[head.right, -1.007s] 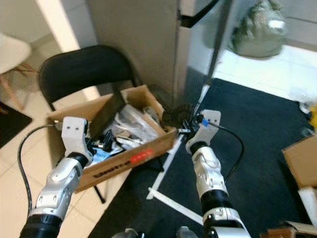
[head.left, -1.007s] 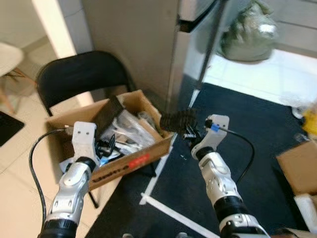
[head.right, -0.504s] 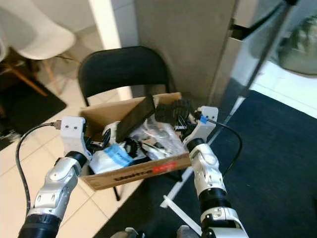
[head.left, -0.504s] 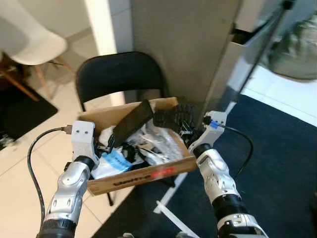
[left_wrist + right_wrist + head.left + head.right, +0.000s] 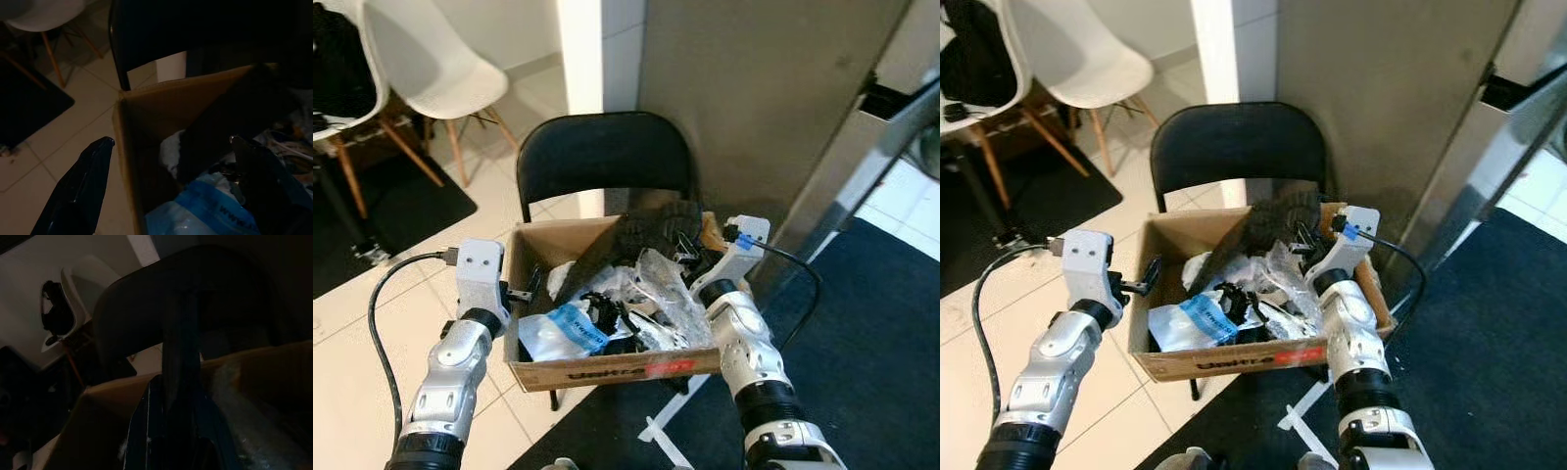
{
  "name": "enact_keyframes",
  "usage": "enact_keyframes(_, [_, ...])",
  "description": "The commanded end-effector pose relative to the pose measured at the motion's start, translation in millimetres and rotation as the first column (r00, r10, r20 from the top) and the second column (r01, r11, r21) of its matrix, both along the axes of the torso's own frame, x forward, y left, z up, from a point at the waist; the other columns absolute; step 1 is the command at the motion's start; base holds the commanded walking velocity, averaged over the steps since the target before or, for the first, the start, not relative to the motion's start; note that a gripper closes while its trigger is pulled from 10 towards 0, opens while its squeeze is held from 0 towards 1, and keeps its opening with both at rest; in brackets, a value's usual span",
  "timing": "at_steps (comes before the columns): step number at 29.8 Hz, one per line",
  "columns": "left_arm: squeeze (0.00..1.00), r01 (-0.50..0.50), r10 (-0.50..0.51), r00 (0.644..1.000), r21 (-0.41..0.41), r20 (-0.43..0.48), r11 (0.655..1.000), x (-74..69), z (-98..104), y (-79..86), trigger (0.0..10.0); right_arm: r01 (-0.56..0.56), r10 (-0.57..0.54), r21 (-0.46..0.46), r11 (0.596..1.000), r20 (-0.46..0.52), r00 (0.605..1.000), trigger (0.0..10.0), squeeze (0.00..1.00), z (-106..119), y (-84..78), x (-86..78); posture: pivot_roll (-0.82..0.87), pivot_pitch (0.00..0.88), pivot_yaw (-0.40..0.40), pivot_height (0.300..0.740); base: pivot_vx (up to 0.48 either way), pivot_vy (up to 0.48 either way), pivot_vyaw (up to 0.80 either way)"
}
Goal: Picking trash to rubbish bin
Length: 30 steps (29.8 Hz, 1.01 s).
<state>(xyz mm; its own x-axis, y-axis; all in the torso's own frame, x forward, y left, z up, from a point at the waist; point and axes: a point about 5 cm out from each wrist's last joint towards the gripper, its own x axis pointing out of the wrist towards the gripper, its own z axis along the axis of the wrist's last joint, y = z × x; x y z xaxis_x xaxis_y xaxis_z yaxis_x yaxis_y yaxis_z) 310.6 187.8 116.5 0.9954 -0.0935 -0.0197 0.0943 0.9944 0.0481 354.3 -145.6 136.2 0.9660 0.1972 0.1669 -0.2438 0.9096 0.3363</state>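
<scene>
A cardboard box [image 5: 607,370] full of trash stands on a black folding chair [image 5: 602,157]. Inside lie a blue and white packet [image 5: 563,331], clear plastic wrap [image 5: 651,279] and dark bits. My right gripper [image 5: 688,250] is over the box's far right part, shut on a black crumpled piece of trash [image 5: 651,227] that hangs above the contents. In the right wrist view the piece [image 5: 181,357] rises as a thin dark strip from between the fingers. My left gripper [image 5: 522,291] is open at the box's left wall [image 5: 128,147], one finger [image 5: 80,188] outside and one finger [image 5: 264,183] inside.
White chairs [image 5: 431,73] with wooden legs and a black mat [image 5: 401,206] lie at the far left on pale tiles. A grey wall panel [image 5: 754,108] rises behind the chair. Dark carpet [image 5: 881,343] and a white floor tape strip [image 5: 661,441] are on the right.
The camera has swung left, so the box and chair now sit in the middle. My right gripper with the black piece has gone from the box's right corner to over its inside.
</scene>
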Motion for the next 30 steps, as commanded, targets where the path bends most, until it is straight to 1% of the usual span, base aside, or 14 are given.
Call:
enact_keyframes(1, [0.00,-0.002,0.002,0.999,0.021,-0.033,1.000,-2.2,-6,1.3,10.0,0.019,-0.019,-0.007,1.000,-0.006,1.000,10.0,0.00,-3,-3.2,-0.9,0.11,0.156,0.038,0.740,0.000,0.000,0.00])
enact_keyframes(3, [0.00,-0.012,0.013,1.000,0.033,-0.028,0.999,-1.8,-6,1.6,10.0,0.041,-0.041,0.022,0.999,0.008,0.999,10.0,0.00,1,-4.3,1.2,0.11,0.154,0.034,0.740,0.000,0.000,0.00])
enact_keyframes(7, [0.00,-0.010,0.011,1.000,0.041,-0.016,0.999,-1.0,-3,1.8,10.0,0.067,-0.067,0.030,0.997,0.013,0.998,10.0,0.00,4,-5.3,3.8,0.11,0.155,0.033,0.740,0.000,0.000,0.00])
enact_keyframes(9, [0.00,0.009,-0.010,1.000,0.061,0.011,0.998,0.1,0,1.0,10.0,0.093,-0.093,0.003,0.996,0.007,0.996,10.0,0.00,4,-6.3,6.8,0.10,0.158,0.026,0.740,0.000,0.000,0.00])
enact_keyframes(12, [0.00,0.030,-0.031,0.999,0.059,0.032,0.998,1.1,3,-1.5,10.0,0.094,-0.094,-0.012,0.996,-0.003,0.996,10.0,0.00,2,-7.5,7.8,0.10,0.158,0.022,0.740,0.000,0.000,0.00])
enact_keyframes(14, [0.00,0.060,-0.064,0.997,0.071,0.046,0.996,2.4,6,-4.2,10.0,0.102,-0.103,-0.036,0.994,-0.030,0.994,10.0,0.00,-2,-10.9,8.9,0.10,0.160,0.016,0.740,0.000,0.000,0.00])
enact_keyframes(20, [0.00,0.118,-0.122,0.992,0.099,0.041,0.988,2.3,6,-9.8,10.0,0.115,-0.121,-0.086,0.990,-0.077,0.990,10.0,0.00,-13,-18.9,8.8,0.10,0.158,0.018,0.740,0.000,0.000,0.00])
enact_keyframes(22, [0.00,0.155,-0.159,0.987,0.112,0.029,0.982,1.6,3,-12.9,10.0,0.126,-0.142,-0.146,0.981,-0.102,0.985,10.0,0.00,-21,-21.1,8.3,0.10,0.161,0.019,0.740,0.000,0.000,0.00])
enact_keyframes(27, [0.00,0.175,-0.178,0.984,0.102,0.020,0.979,1.7,1,-14.1,10.0,0.138,-0.156,-0.154,0.978,-0.116,0.981,10.0,0.00,-25,-20.4,8.3,0.10,0.165,0.013,0.740,0.000,0.000,0.00])
enact_keyframes(30, [0.00,0.190,-0.191,0.982,0.096,0.002,0.977,1.2,-1,-14.5,10.0,0.143,-0.166,-0.148,0.979,-0.162,0.973,10.0,0.00,-32,-18.4,8.7,0.11,0.164,0.006,0.740,0.000,0.000,0.00])
